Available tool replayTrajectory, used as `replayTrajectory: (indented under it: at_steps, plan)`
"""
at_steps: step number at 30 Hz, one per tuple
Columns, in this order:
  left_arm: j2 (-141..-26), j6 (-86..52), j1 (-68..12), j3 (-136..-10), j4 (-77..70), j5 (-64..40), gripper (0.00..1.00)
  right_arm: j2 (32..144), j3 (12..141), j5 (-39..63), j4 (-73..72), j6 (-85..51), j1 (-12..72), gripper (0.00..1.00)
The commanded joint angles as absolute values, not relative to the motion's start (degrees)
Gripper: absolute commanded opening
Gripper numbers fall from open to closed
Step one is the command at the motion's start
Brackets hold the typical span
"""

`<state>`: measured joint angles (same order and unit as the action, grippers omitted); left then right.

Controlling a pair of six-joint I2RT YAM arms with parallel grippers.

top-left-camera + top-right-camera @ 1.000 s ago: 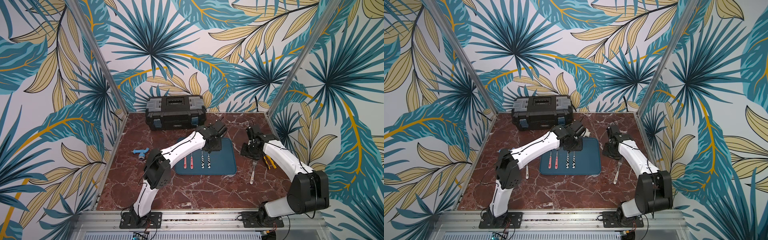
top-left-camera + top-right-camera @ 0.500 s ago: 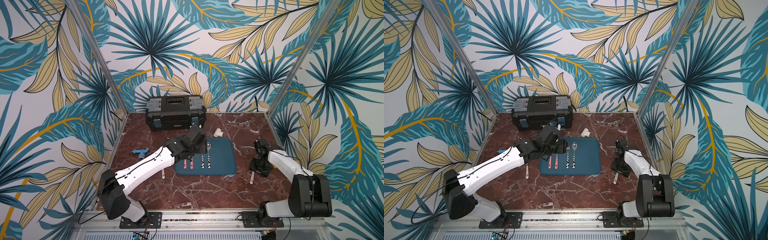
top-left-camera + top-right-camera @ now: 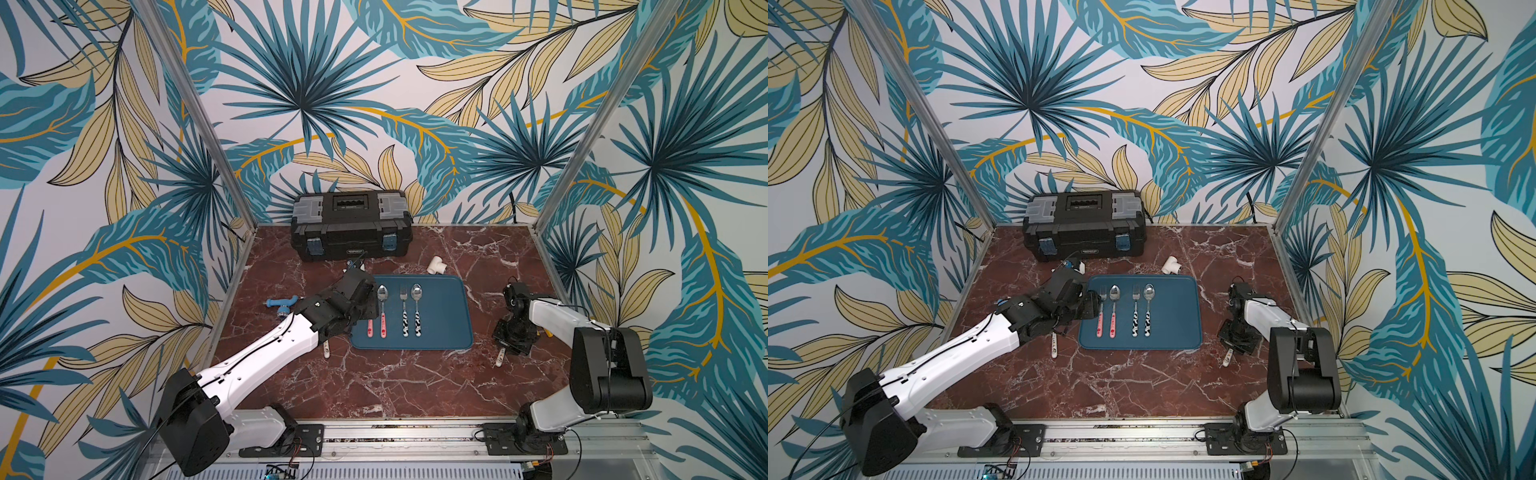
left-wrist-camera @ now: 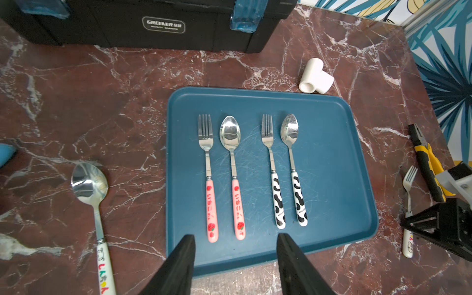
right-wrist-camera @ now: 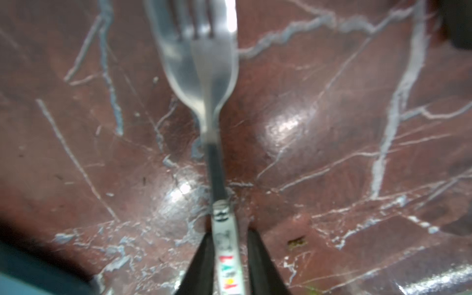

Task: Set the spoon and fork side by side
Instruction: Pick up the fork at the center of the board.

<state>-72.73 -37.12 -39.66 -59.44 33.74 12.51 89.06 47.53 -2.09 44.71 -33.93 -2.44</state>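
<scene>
Fork (image 5: 204,76) lies on bare marble, right gripper (image 5: 227,255) clamping its handle.

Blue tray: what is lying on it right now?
On the blue tray: pink fork, pink spoon, cow-print fork and cow-print spoon, side by side. The top views partly hide the pink fork behind the left arm.

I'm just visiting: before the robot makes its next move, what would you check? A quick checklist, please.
1. Right gripper closed around the white-handled fork: ok.
2. Fork lifted clear of the table: cannot tell.
3. Left gripper open and empty: ok.
4. White-handled spoon lying free, outside the blue tray: ok.
5. Bare tray space beside the cow-print spoon: ok.
</scene>
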Motion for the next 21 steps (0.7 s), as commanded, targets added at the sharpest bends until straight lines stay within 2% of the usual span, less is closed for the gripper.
replayTrajectory:
  at_steps: [1, 7, 13, 16, 21]
  plan:
    - [-70.8, -37.6, -39.2, -57.5, 33.2, 13.4, 0.55, 89.6, 46.3, -2.5, 44.1, -34.2, -2.7, 0.14]
    - [-71.1, -37.0, -39.0, -58.8, 33.6, 13.5, 0.55, 88.4, 47.9, -1.8, 43.6, -34.1, -2.6, 0.03]
    - [-73.1, -38.0, -37.5, -56.5, 31.5, 14.0, 0.57, 86.4, 53.9, -1.0, 45.2, -34.5, 0.4, 0.03]
    - [-75.7, -43.6, -32.7, -54.0, 32.4, 9.4, 0.47, 86.4, 57.3, -2.4, 46.5, -34.2, 4.1, 0.03]
    - [-75.6, -47.3, -28.9, -48.9, 29.0, 6.5, 0.47, 91.3, 66.8, -4.0, 50.8, -32.0, 14.1, 0.04]
